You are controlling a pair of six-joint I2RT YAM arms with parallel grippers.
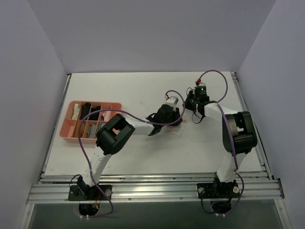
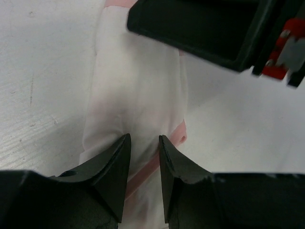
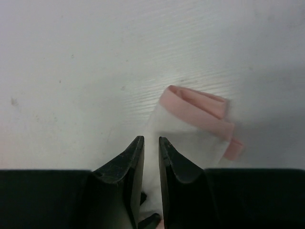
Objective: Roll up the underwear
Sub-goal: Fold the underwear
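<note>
The underwear (image 2: 138, 86) is a thin white garment with pink trim, lying right of the table's centre (image 1: 179, 130). My left gripper (image 2: 144, 137) is part open at it, with white cloth and a pink band running between the jaws. My right gripper (image 3: 148, 138) is shut on it from the other side, with white cloth filling the narrow gap between its jaws. Beyond the right gripper's tips, a folded pink-edged end (image 3: 198, 107) rests on the table. In the top view the left gripper (image 1: 172, 119) and right gripper (image 1: 190, 113) meet over the garment, hiding most of it.
A pink divided tray (image 1: 66, 125) holding dark and pale rolled garments sits at the table's left side. The right gripper's black body (image 2: 200, 28) hangs close above the cloth in the left wrist view. Grey walls enclose the table on three sides.
</note>
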